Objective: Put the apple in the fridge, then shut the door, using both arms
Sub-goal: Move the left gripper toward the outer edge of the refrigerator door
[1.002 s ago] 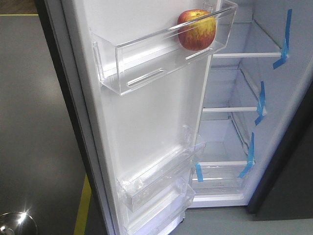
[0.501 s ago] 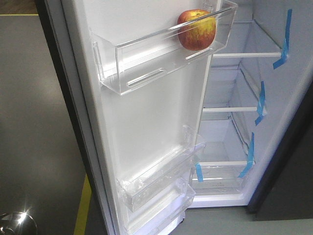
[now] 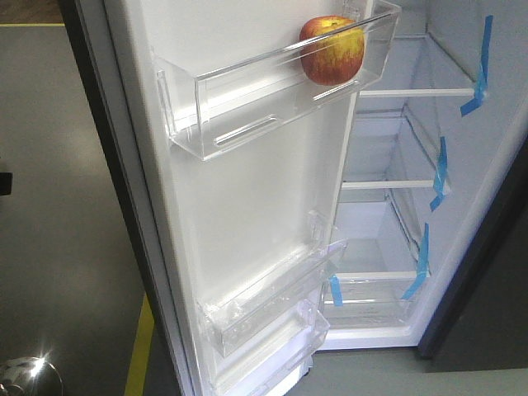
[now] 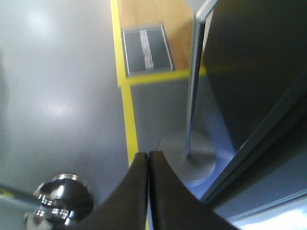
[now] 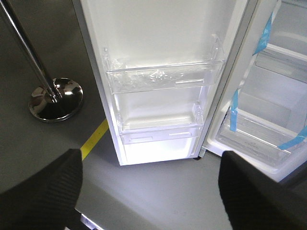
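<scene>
The apple (image 3: 332, 49), red with yellow patches, rests in the top clear bin (image 3: 272, 91) on the white inside of the open door (image 3: 247, 198). To the right, the fridge (image 3: 396, 214) shows white shelves and blue tape strips. My left gripper (image 4: 147, 155) is shut on nothing, high over the grey floor beside the door's dark outer face (image 4: 249, 62). My right gripper (image 5: 149, 155) is open and empty, its black fingers (image 5: 43, 191) wide apart, facing the lower bins of the door (image 5: 163, 76) and the fridge's clear drawer (image 5: 259, 134).
A chrome stanchion base (image 5: 55, 98) with a slanted pole stands on the floor left of the door, also seen as a base (image 3: 29, 375) in the front view. A yellow floor line (image 3: 140, 346) runs beside it. Another round pole base (image 4: 187, 155) sits near the door's edge.
A small dark shape has come into the front view at its left edge. The apple, door and fridge have not moved.
</scene>
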